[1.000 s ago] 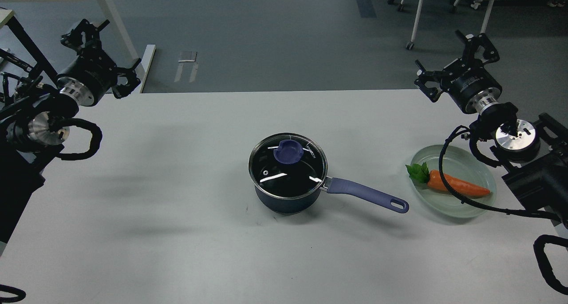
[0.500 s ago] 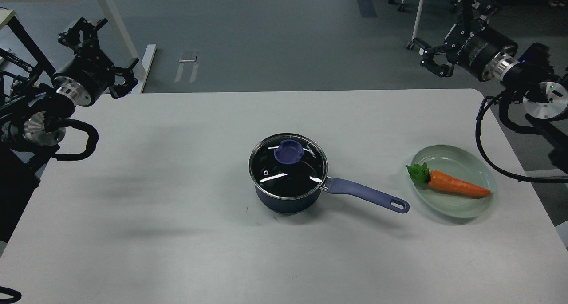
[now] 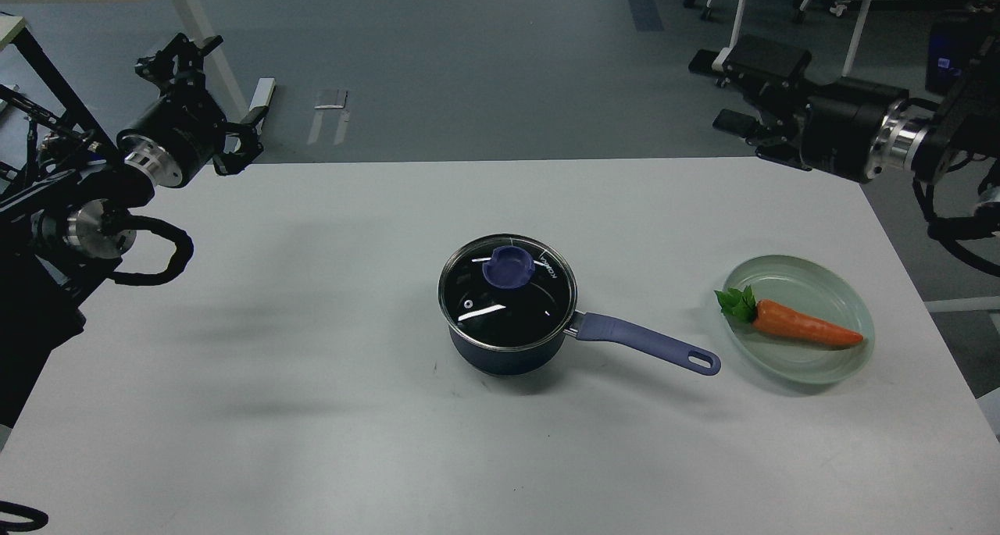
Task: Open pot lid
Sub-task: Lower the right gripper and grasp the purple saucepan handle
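Lid (image 3: 507,289) sits closed on pot (image 3: 508,347) mid-tabletop (image 3: 312,410), untouched; left gripper (image 3: 191,55) and right gripper (image 3: 723,90) hover far off, fingers apart and empty, leaving knob (image 3: 508,268) reachable.

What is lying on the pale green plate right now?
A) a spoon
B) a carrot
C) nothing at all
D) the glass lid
B: an orange carrot with green leaves lies on the plate, while the lid sits on the pot beside it.
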Controlling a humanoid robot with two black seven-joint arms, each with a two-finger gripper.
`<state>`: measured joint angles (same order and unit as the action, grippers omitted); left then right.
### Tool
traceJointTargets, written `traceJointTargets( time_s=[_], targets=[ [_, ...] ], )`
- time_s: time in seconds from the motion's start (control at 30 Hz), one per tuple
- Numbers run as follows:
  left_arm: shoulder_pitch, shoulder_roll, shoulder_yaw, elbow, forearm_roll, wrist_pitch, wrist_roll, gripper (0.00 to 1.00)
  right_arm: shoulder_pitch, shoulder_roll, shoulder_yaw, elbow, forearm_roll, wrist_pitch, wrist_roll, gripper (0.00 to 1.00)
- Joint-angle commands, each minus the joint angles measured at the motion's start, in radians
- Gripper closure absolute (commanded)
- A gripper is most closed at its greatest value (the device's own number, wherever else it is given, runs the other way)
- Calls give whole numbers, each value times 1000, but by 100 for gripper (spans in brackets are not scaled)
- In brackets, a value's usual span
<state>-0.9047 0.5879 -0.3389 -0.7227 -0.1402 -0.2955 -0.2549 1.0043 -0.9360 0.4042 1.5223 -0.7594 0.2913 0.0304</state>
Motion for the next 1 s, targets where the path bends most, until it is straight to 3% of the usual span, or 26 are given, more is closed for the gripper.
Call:
traceJointTargets(
  time_s=[0.0, 0.3, 0.5, 0.63, 0.97],
  targets=[
    [-3, 0, 1, 0, 8, 3, 0, 2, 4, -49, -62, 156, -208, 2, 0, 1],
    [-19, 0, 0, 0, 59, 3, 0, 2, -3, 0, -146, 213, -753, 14, 16, 2],
    [-40, -2, 0, 0, 77, 3, 0, 2, 22, 54, -335, 211, -1000, 15, 126, 4],
    [-56, 0, 0, 0, 79, 3, 0, 2, 20, 52, -409, 211, -1141, 12, 175, 4],
    [-52, 4, 1, 0, 79, 1, -1, 2, 14, 77, -415, 193, -1295, 8, 177, 7]
  ],
)
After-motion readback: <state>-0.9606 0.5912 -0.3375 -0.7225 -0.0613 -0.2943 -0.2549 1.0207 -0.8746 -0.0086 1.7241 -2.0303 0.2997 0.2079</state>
